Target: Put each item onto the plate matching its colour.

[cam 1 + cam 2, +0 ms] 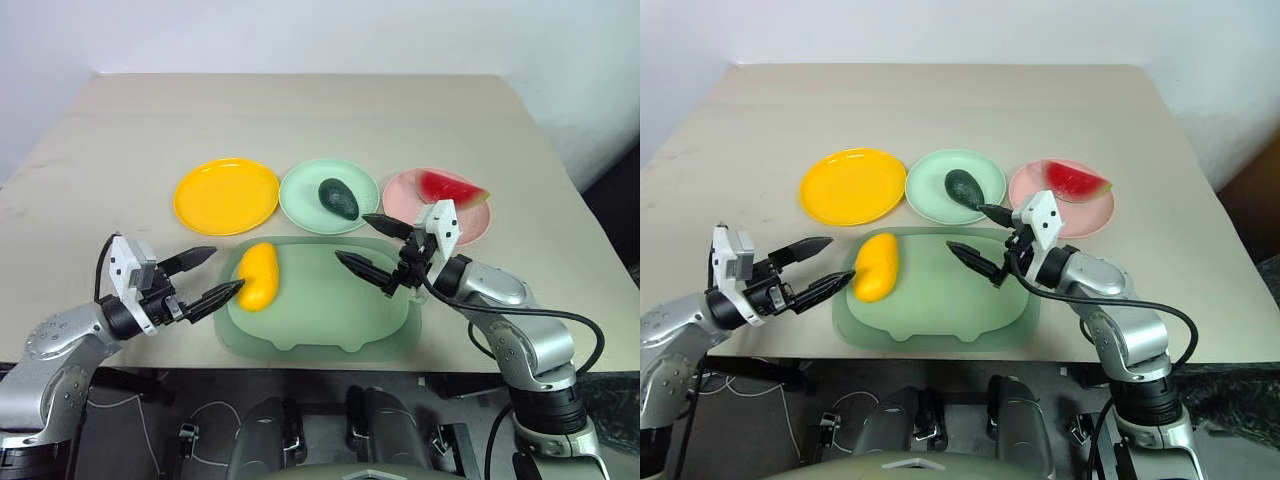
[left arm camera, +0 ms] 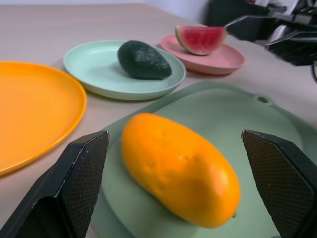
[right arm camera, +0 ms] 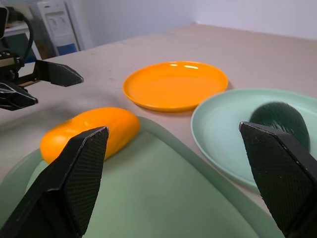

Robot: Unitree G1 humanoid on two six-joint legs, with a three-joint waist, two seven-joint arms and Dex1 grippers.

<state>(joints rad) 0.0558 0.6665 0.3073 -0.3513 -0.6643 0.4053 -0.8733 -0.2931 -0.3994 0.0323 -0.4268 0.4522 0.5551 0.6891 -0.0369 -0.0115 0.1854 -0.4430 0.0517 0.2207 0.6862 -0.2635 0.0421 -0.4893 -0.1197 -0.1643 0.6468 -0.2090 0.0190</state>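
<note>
Your L gripper (image 1: 207, 275) jaws wide, empty, just beside mango (image 1: 258, 276) on tray (image 1: 330, 335), L end. R gripper (image 1: 376, 248) also spread, empty, over tray's R side. Avocado (image 1: 338, 198) sits on mint plate (image 1: 300, 200), watermelon (image 1: 452, 187) on pink plate (image 1: 400, 190). Yellow plate (image 1: 225, 195) bare.

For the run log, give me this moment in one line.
mango on tray | avocado, watermelon plated | both tools open
</note>
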